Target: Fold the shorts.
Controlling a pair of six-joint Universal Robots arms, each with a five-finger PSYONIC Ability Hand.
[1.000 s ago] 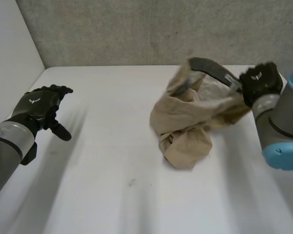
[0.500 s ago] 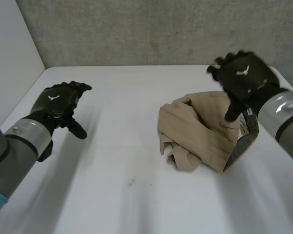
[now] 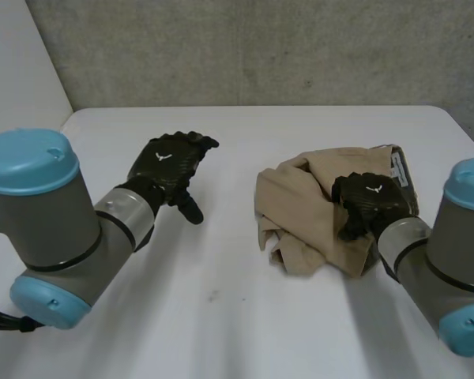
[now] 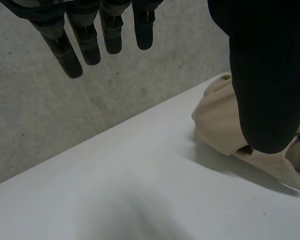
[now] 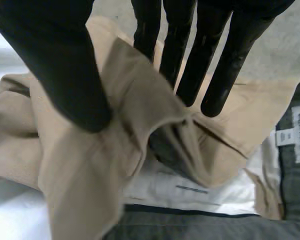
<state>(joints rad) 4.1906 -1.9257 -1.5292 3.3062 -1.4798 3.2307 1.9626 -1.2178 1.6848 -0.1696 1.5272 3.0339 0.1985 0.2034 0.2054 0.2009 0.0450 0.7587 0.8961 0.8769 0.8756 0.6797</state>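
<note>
Crumpled shorts (image 3: 300, 207) (tan), right robot hand (image 3: 370, 199) over them, part open

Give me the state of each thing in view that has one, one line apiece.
shorts: crumpled in a heap on the table, not yet folded.
left hand: open, fingers relaxed, holding nothing, apart from the shorts.
right hand: on the shorts, a raised fold of cloth between thumb and fingers, not yet pinched.

Print on the label (image 5: 294, 135) of the shorts (image 5: 80, 170) is unreadable
</note>
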